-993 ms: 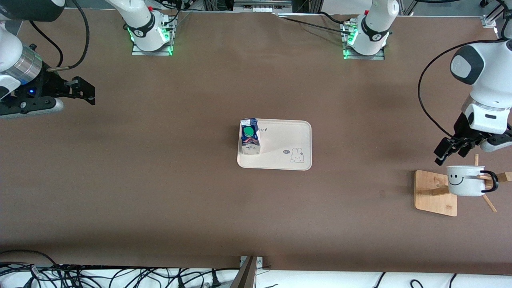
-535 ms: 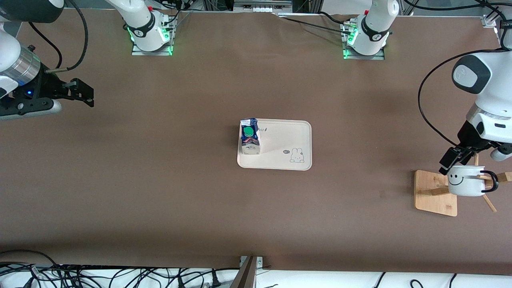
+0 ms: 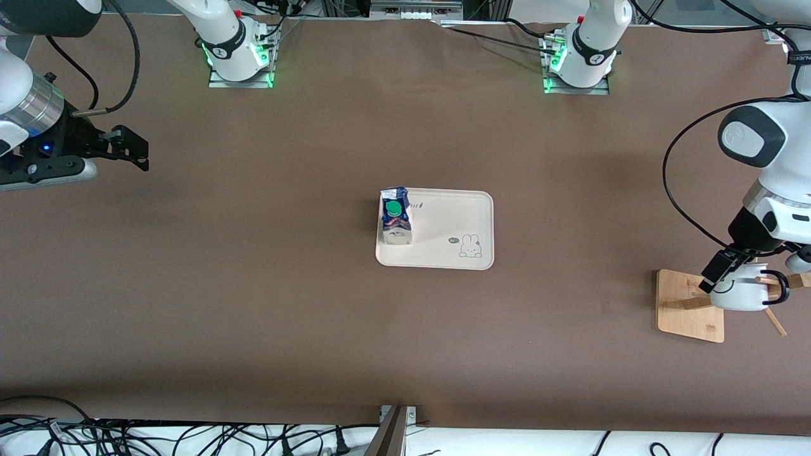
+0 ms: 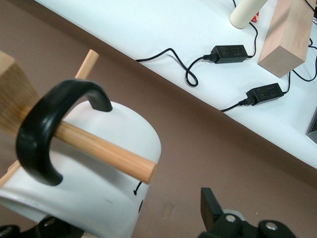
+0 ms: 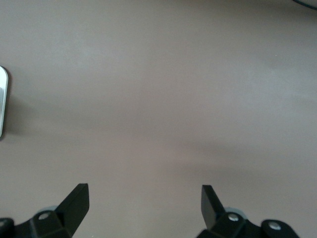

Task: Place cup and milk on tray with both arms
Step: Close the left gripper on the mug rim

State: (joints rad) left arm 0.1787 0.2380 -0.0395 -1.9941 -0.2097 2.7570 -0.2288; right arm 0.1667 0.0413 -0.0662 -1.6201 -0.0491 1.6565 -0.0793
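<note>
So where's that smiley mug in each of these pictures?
Front view: the cup hangs on the wooden stand at the left arm's end of the table, the left gripper at it.
Left wrist view: the cup fills the lower part, a wooden peg through its black handle.
Right wrist view: not in it.
Shared landmark: the black handle.

the brown counter [image 3: 253, 285] is evenly lit from above, with soft, diffuse shadows cast beside the milk [image 3: 395, 216] and the tray [image 3: 443, 253]. green glow is seen at both arm bases. in the left wrist view the cup [image 4: 99, 168] is shown close and slightly soft. no strong glare is seen.
</note>
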